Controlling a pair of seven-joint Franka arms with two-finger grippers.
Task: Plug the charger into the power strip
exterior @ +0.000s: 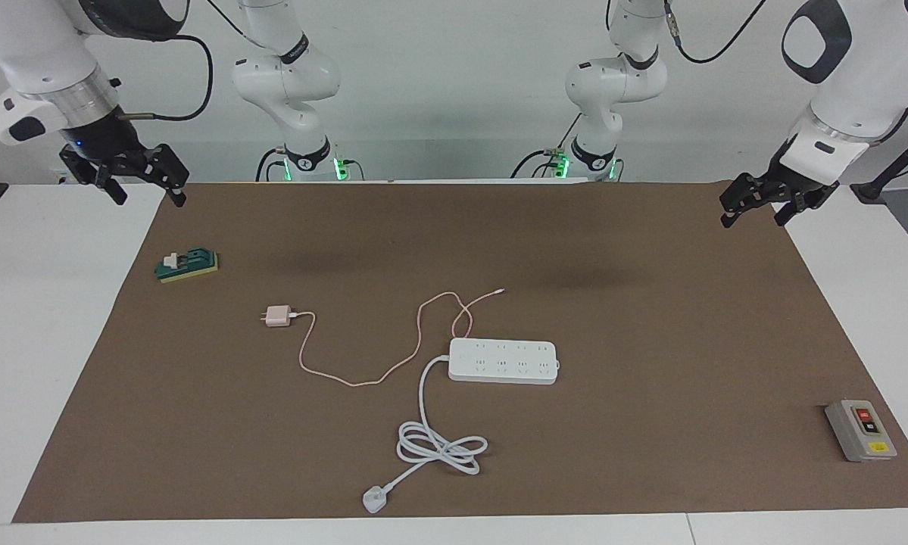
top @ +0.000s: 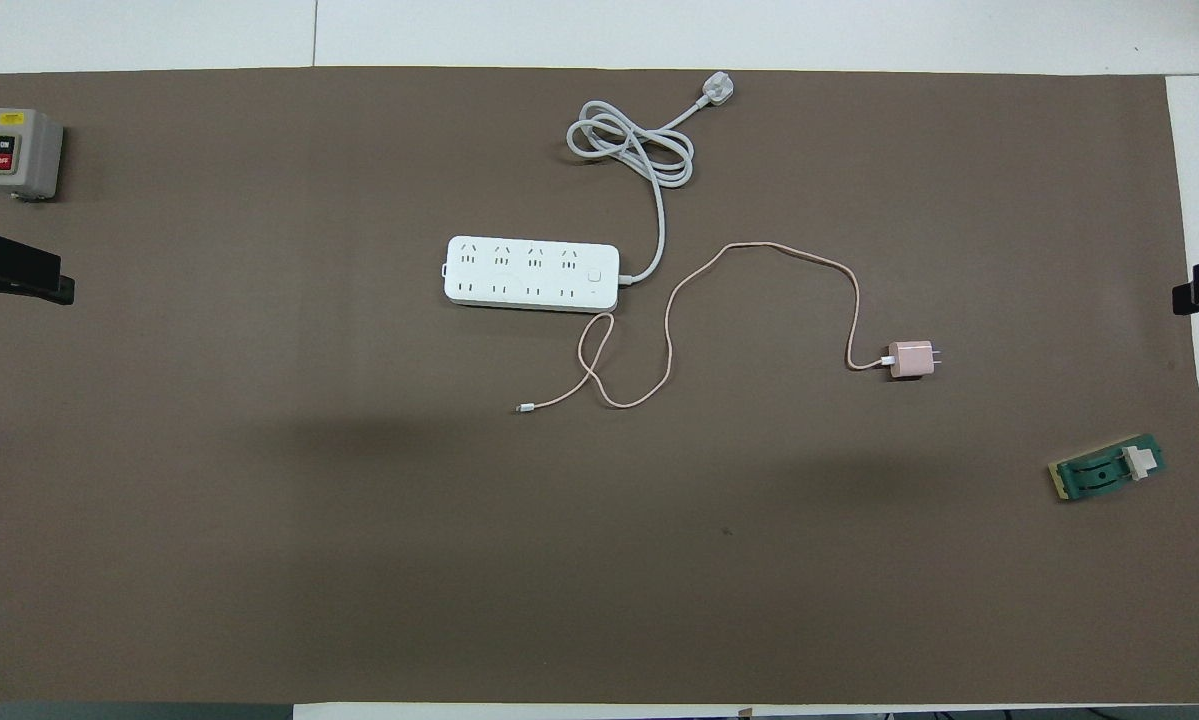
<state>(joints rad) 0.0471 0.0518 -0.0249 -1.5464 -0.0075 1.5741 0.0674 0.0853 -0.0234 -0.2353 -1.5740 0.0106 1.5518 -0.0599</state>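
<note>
Both grippers, left and right, parked up, looks like fingers apart; charger lying loose beside power strip, unplugged.

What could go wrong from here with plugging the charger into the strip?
1. The charger lies on its side with its prongs pointing away from the power strip, so it probably needs turning before it can go in.
2. Its pink cable loops up against the strip and could drag or snag during the lift.
3. The strip lies loose on the mat and may slide under the push; the left gripper and right gripper both wait at the table's ends.
</note>
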